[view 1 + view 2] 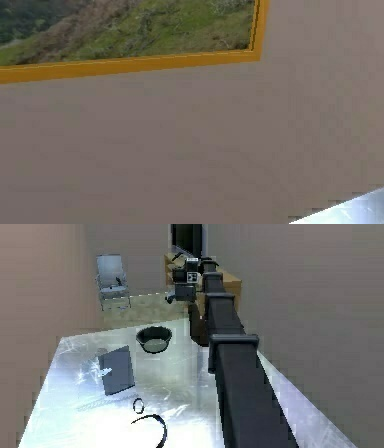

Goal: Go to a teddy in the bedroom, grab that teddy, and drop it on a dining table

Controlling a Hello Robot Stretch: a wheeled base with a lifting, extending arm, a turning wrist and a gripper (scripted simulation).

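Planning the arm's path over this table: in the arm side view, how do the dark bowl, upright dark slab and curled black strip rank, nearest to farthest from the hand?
1. Dark bowl, below and left of the hand, far part of the table.
2. Upright dark slab, mid-table, toward the view's left.
3. Curled black strip, near the view's bottom edge.
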